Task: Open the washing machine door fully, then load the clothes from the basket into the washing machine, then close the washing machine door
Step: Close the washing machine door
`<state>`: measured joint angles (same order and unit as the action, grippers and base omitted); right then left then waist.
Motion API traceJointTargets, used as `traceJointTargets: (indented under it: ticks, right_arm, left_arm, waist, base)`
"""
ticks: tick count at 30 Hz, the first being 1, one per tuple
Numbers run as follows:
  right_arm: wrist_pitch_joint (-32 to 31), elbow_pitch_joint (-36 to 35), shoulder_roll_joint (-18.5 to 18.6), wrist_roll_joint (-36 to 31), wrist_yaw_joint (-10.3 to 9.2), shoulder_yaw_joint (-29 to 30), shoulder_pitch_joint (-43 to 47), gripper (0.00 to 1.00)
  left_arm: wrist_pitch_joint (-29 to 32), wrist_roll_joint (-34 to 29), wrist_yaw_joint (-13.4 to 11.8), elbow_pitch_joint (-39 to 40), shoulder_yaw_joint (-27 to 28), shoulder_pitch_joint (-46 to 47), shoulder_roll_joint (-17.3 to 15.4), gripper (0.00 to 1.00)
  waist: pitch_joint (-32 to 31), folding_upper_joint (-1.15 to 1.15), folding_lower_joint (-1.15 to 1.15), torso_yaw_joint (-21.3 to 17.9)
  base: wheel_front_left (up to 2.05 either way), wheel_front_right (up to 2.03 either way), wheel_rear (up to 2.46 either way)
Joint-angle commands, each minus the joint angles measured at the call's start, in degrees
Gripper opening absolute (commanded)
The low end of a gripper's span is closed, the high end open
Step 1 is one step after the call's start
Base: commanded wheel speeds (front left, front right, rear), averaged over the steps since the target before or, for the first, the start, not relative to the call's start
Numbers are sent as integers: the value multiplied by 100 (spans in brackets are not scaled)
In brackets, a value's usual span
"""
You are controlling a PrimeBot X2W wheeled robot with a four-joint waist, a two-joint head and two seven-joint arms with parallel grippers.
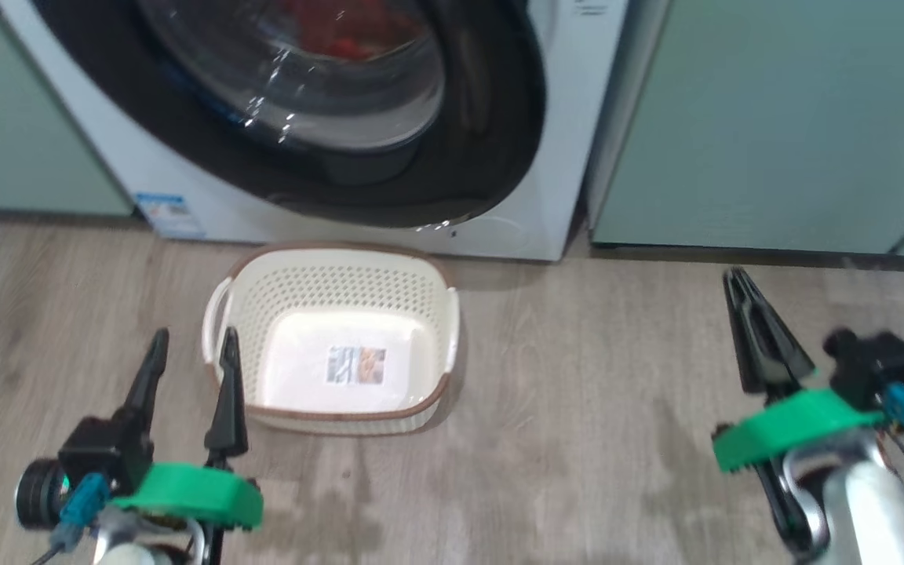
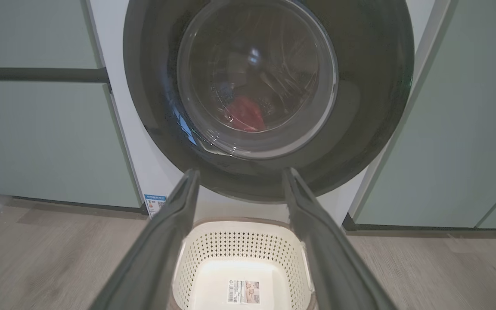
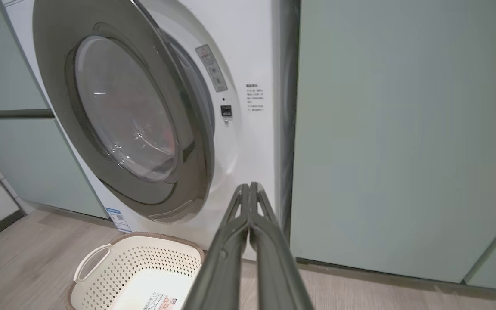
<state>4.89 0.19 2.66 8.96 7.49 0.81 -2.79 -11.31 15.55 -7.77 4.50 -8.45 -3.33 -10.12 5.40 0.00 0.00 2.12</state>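
While my left jaws gape and my right jaws are pinched together, both empty, the door [image 3: 123, 116] hangs ajar, red clothes [image 2: 244, 115] behind its glass, the basket [image 1: 342, 286] on the floor [image 1: 617, 377] below.

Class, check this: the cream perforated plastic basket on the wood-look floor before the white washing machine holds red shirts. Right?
Wrong: the head view shows the cream perforated plastic basket holding just a label sticker; the red shirts lie behind the black-rimmed glass door.

one washing machine [image 1: 570, 157], one door [image 1: 503, 118], one basket [image 1: 326, 286], two claws [image 1: 194, 337] [image 1: 734, 276]
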Motion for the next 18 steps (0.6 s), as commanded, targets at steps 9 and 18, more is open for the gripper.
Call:
traceJointTargets:
  ticks: [9, 18]
  right_arm:
    - [-75, 461, 180, -107, 0, -716, -1513, 0]
    - [22, 1501, 351, 27, 0, -1045, -3088, 0]
  left_arm:
    - [-236, 54, 7, 21, 126, 564, 122, 100]
    - [-337, 83, 136, -168, 41, 952, 287, 100]
  waist:
    - [402, 0, 0, 846]
    - [782, 0, 0, 1367]
  base:
    - [0, 0, 0]
    - [0, 0, 0]
